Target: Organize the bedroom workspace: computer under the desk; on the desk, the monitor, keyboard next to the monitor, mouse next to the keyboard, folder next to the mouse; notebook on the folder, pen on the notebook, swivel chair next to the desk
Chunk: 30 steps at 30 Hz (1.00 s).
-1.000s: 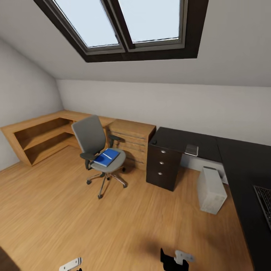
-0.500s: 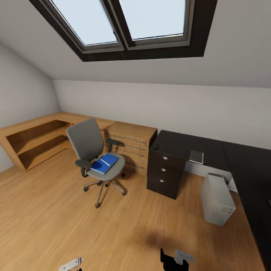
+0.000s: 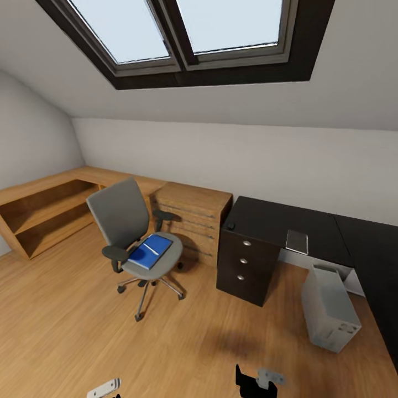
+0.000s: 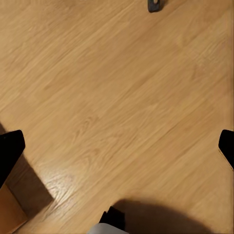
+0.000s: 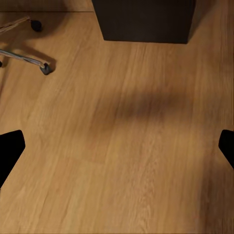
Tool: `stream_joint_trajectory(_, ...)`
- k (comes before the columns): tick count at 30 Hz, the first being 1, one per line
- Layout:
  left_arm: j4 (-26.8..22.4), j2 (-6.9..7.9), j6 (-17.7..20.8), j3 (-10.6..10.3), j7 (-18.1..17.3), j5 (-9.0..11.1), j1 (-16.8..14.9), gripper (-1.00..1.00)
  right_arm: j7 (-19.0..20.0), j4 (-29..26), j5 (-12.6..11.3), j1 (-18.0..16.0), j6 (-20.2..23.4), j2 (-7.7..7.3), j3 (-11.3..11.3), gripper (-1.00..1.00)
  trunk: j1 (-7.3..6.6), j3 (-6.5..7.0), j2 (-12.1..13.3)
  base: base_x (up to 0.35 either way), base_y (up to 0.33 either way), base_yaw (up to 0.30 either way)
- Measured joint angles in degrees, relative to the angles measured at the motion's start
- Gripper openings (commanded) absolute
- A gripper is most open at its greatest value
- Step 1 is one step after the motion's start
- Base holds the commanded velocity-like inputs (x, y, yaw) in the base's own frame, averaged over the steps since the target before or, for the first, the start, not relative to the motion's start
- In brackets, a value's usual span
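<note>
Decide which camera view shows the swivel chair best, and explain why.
The head view: the whole swivel chair shows, with the blue folder on its seat. The right wrist view catches two chrome legs and castors; the left wrist view shows one dark castor-like piece at the picture's edge.

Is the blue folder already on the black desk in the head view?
No, the folder lies on the seat of the swivel chair, which stands apart from the desk.

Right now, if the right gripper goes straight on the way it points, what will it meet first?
Most likely the bare light wooden floor: the right gripper, fingers apart, points down at it with nothing between, though the depth is unclear.
</note>
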Motion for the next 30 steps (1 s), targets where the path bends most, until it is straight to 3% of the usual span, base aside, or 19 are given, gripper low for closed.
stream_joint_trajectory(20,1.3,-0.02,0.1,-0.2,-0.1,0.0,0.0,1.0,-0.1,0.0,0.0,0.0,0.0,-0.23,-0.1,1.0,0.0,0.0,0.0,0.332,0.0,0.0)
stream_joint_trajectory(26,2.2,0.06,0.3,-0.1,-0.2,0.0,0.0,1.0,0.0,-0.1,0.1,0.0,-3.3,-0.35,-0.1,1.0,0.0,0.0,0.0,0.332,0.0,0.0)
stream_joint_trajectory(27,2.3,0.05,0.5,-0.1,-0.2,0.0,0.0,1.0,0.0,-0.5,0.4,0.0,-5.8,-0.18,0.3,1.0,0.0,0.0,0.0,0.332,0.0,0.0)
stream_joint_trajectory(30,3.8,0.09,0.4,-0.1,-0.1,0.0,0.0,1.0,-0.3,-1.9,0.8,-0.1,-6.2,-0.07,0.8,1.0,0.0,0.0,0.0,0.332,0.0,0.0)
